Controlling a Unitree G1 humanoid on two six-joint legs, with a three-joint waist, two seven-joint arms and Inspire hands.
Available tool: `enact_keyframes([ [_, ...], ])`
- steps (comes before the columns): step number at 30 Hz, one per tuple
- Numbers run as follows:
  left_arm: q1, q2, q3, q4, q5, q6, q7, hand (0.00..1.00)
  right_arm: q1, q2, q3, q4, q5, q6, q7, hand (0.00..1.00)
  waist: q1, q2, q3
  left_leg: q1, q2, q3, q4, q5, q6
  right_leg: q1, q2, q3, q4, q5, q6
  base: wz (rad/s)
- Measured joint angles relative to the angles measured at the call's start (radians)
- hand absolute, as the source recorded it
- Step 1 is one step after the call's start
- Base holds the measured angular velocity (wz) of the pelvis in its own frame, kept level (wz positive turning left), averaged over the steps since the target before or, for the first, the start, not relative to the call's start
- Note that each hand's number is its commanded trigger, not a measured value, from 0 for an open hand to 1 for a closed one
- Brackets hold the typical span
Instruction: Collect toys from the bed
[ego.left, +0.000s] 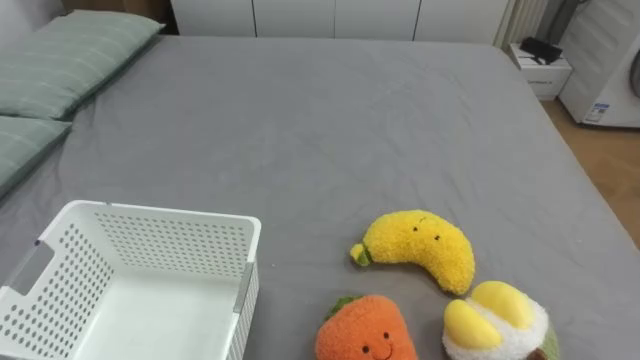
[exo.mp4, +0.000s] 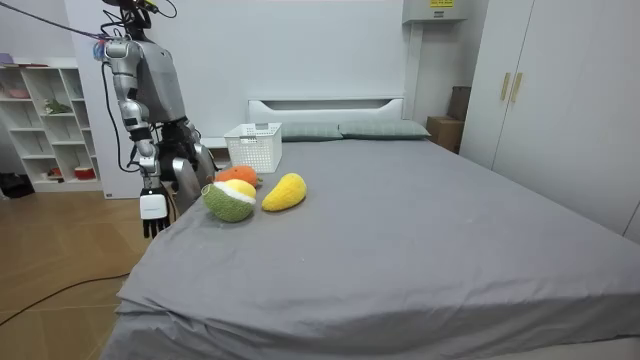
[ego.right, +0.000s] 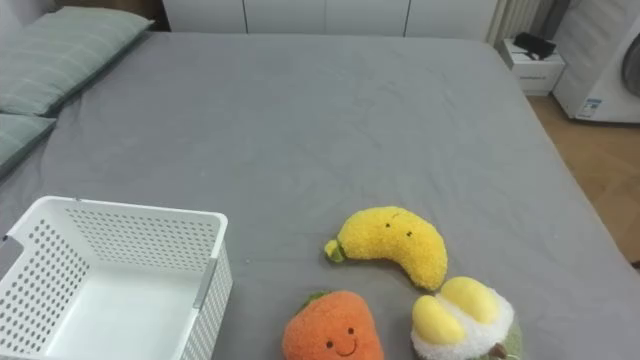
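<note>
At the room view's left the robot stands upright against the side of the bed (ego.left: 320, 120). Its right hand (exo.mp4: 152, 212) hangs at its side by the mattress edge, fingers released and pointing down, holding nothing. In the eye views, two pale green pillows (ego.left: 70, 60) lie at the far left. Nearer, a white perforated basket (ego.left: 160, 215) sits on the grey sheet with nothing visible inside. The toys all lie on the sheet to its right. First is an orange plush carrot (ego.left: 366, 332) with a smiling face, near the basket but apart from it. Next is a yellow plush banana (ego.left: 420, 248), set a little farther in. Just beside the banana's lower end is a white-and-yellow plush toy (ego.left: 495, 320) with a green rind.
</note>
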Motion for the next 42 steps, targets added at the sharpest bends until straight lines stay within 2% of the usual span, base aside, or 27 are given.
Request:
enact_keyframes([
  [13,0.001,0.001,0.008,-0.002,-0.018,0.0,0.0,0.0,0.0,0.0,0.001,-0.001,0.006,0.004,0.0,0.0,0.003,-0.001,0.001,-0.001,-0.002,0.005,-0.001,-0.007,0.011,-0.004,0.003,0.019,-0.001,-0.001,0.006,0.0],
  [18,0.0,0.0,0.006,-0.001,-0.018,0.003,0.0,0.0,0.003,0.001,-0.005,0.0,0.084,0.004,-0.013,0.0,-0.004,-0.002,0.0012,-0.001,-0.002,0.005,-0.003,-0.007,0.011,-0.003,0.003,0.019,-0.002,-0.001,0.006,0.0],
  [20,0.001,0.0,0.009,-0.001,-0.019,0.015,0.001,0.0,0.007,0.006,-0.029,0.001,0.101,0.004,-0.035,0.0,-0.007,-0.006,0.0011,0.0,-0.002,0.004,-0.003,-0.007,0.011,0.0,0.003,0.018,-0.002,-0.001,0.006,0.0],
  [24,0.001,0.005,0.014,-0.001,-0.018,0.017,0.001,0.0,0.013,0.006,-0.087,0.011,0.204,0.004,-0.073,0.0,-0.021,-0.02,0.0008,0.001,-0.002,0.002,-0.002,-0.007,0.011,-0.001,0.003,0.016,-0.002,-0.003,0.007,0.03],
  [27,0.001,0.006,0.052,0.0,-0.018,0.01,0.001,0.0,0.011,0.004,-0.164,0.011,0.273,-0.001,-0.106,0.0,-0.031,-0.032,0.005,0.0,-0.001,0.007,-0.004,-0.007,0.011,0.0,0.003,0.023,-0.001,-0.003,0.008,-0.04],
  [30,0.0,0.021,0.084,0.001,-0.018,-0.002,0.002,0.0,0.028,0.0,-0.239,0.007,0.325,-0.01,-0.152,0.0,-0.038,-0.041,0.0052,0.001,-0.001,0.011,-0.012,-0.007,0.012,-0.003,0.003,0.024,-0.001,-0.004,0.01,-0.03],
  [33,0.008,0.037,0.111,0.001,-0.018,-0.002,0.019,0.0,0.035,-0.019,-0.313,-0.021,0.428,-0.01,-0.19,0.0,-0.043,-0.045,0.0053,0.003,-0.001,0.022,-0.018,-0.009,0.014,-0.01,0.006,0.037,0.002,-0.003,0.009,-0.1],
  [35,0.008,0.054,0.112,0.0,-0.017,-0.005,0.031,0.0,0.032,-0.042,-0.346,-0.062,0.44,-0.02,-0.218,0.0,-0.056,-0.047,0.0058,0.003,-0.001,0.028,-0.023,-0.009,0.016,-0.013,0.006,0.042,0.002,-0.003,0.01,-0.09],
  [38,0.01,0.064,0.115,-0.005,0.001,-0.018,0.041,0.0,0.016,-0.077,-0.361,-0.103,0.44,-0.055,-0.25,0.0,-0.059,-0.05,0.0062,0.008,-0.002,0.037,-0.029,-0.01,0.016,-0.015,0.006,0.047,0.001,0.002,0.011,-0.1],
  [42,0.013,0.068,0.115,-0.026,0.004,-0.044,0.043,0.0,0.001,-0.094,-0.367,-0.177,0.469,-0.078,-0.281,0.0,-0.055,-0.058,0.008,0.013,-0.001,0.053,-0.03,-0.01,0.017,-0.015,0.005,0.053,0.0,0.003,0.012,-0.1],
])
